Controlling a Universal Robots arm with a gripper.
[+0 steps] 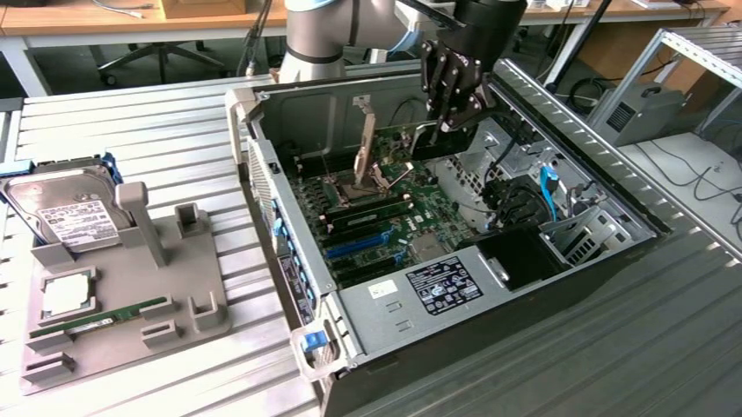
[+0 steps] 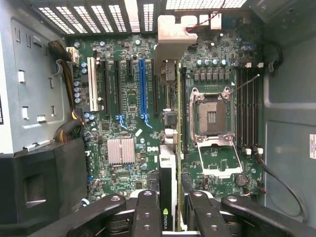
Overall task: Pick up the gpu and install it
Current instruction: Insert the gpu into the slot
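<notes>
"Tan metal bracket out front, dark board behind it: is that the gpu [image 2: 168, 163], seen edge-on?"

"Yes. The gripper [image 2: 173, 217] is partly closed, and its 2 fingers [image 2: 147, 212] pinch the card at the end away from the bracket."

"Where does it sit?"

"Inside the open computer case [image 1: 257, 130], over the motherboard [image 2: 123, 98]. It runs alongside the blue slot [image 2: 143, 89], on the side nearer the CPU socket [image 2: 212, 116]. Whether its lower edge has met a slot I can't tell."

"What could go wrong?"

"A slight tilt or sideways offset, I'd judge. The contacts would then land on a slot's rim or on neighbouring parts, and pressing could flex the card or scar the board. The bracket (it sits close to the vented rear wall [image 2: 98, 17]) might also snag on the case and hold 1 end high. A pinch at 1 end lets the card pivot, too — so it may go in crooked"
</notes>
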